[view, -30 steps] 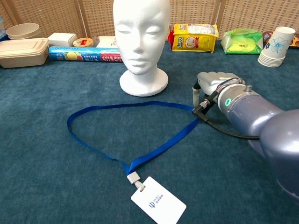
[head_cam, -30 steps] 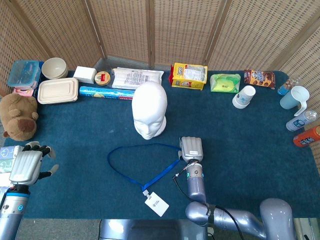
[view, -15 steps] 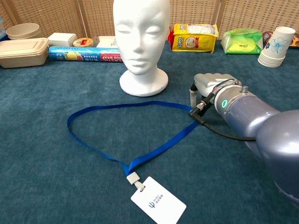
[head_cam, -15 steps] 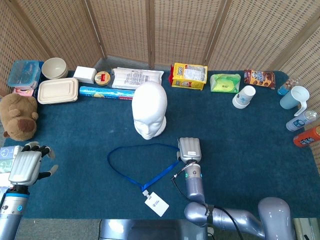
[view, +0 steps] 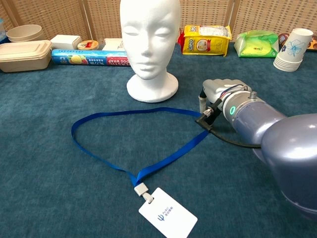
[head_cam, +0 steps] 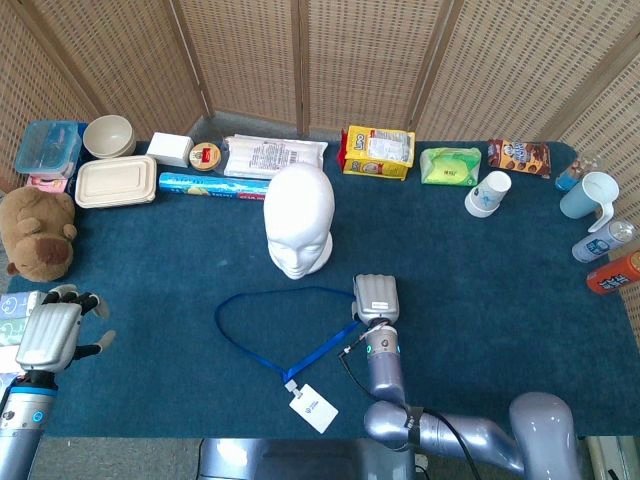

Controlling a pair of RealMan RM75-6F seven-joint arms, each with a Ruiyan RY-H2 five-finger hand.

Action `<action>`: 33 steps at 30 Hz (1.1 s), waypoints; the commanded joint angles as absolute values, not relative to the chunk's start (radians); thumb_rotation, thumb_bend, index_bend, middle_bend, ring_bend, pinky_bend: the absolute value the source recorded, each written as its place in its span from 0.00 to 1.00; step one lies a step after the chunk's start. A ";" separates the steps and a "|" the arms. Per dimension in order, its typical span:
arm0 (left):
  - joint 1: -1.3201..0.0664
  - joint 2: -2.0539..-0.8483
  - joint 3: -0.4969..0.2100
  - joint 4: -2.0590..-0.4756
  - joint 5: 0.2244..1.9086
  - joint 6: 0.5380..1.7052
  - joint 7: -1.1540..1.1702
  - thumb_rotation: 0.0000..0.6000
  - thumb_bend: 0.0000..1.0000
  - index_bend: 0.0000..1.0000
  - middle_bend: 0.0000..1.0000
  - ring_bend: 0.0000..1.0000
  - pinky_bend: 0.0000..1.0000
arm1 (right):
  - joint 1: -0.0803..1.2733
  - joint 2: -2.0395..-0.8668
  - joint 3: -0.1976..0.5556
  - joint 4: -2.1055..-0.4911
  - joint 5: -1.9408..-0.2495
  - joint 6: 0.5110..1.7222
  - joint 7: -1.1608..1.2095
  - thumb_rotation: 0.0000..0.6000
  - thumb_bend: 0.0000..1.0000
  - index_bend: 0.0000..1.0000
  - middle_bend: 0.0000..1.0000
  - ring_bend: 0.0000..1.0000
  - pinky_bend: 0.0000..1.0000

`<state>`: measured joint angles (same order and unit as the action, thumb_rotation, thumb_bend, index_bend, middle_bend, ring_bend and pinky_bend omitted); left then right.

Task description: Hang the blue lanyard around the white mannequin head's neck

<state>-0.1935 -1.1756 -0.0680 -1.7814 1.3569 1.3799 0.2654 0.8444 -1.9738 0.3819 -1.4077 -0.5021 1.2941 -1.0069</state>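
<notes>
The lanyard (view: 130,141) lies looped flat on the desk (view: 44,188) before the head (view: 150,47). The right hand (view: 218,93) sits at the loop's right end; I cannot tell whether it pinches the strap. This looks like the grasping step. Next: lift the loop over the head. The left hand (head_cam: 52,333) waits spread, well apart.

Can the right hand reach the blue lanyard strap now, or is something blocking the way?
Probably yes. The right hand sits at the right bend of the blue lanyard, which lies flat on the table. Nothing stands between them; the mannequin head is behind the loop.
</notes>
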 commanded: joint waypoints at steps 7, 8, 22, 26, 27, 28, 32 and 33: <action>-0.192 -1.176 -0.066 -1.780 1.356 1.378 0.257 1.00 0.22 0.53 0.50 0.40 0.21 | 0.851 -1.981 0.384 -1.395 -0.495 1.293 -1.005 1.00 0.48 0.57 0.99 1.00 1.00; -0.192 -1.176 -0.066 -1.779 1.357 1.378 0.257 1.00 0.22 0.53 0.50 0.40 0.21 | 0.852 -1.982 0.383 -1.393 -0.496 1.294 -1.005 1.00 0.48 0.58 0.99 1.00 1.00; -0.201 -1.181 -0.063 -1.766 1.350 1.358 0.265 1.00 0.22 0.53 0.50 0.40 0.23 | 0.853 -1.988 0.377 -1.394 -0.511 1.300 -0.991 1.00 0.49 0.61 1.00 1.00 1.00; -0.221 -1.180 -0.064 -1.768 1.373 1.342 0.284 1.00 0.22 0.53 0.50 0.41 0.29 | 0.847 -1.981 0.375 -1.413 -0.517 1.304 -0.982 1.00 0.49 0.61 1.00 1.00 1.00; -0.229 -1.183 -0.065 -1.766 1.377 1.334 0.291 1.00 0.22 0.53 0.50 0.42 0.31 | 0.845 -1.978 0.374 -1.419 -0.519 1.305 -0.980 1.00 0.49 0.61 1.00 1.00 1.00; -0.239 -1.185 -0.066 -1.766 1.382 1.323 0.299 1.00 0.22 0.53 0.50 0.44 0.35 | 0.843 -1.976 0.372 -1.424 -0.521 1.306 -0.978 1.00 0.49 0.61 1.00 1.00 1.00; -0.280 -1.202 -0.081 -1.765 1.393 1.290 0.347 1.00 0.22 0.53 0.58 0.57 0.48 | 0.837 -1.966 0.363 -1.446 -0.530 1.311 -0.974 1.00 0.49 0.61 1.00 1.00 1.00; -0.290 -1.208 -0.086 -1.765 1.393 1.283 0.361 1.00 0.22 0.53 0.62 0.62 0.54 | 0.836 -1.964 0.362 -1.450 -0.531 1.311 -0.974 1.00 0.49 0.61 1.00 1.00 1.00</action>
<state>-0.2697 -1.1966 -0.0763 -1.7654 1.3883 1.2996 0.3358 0.8376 -1.9668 0.3637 -1.4465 -0.5293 1.3099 -0.9750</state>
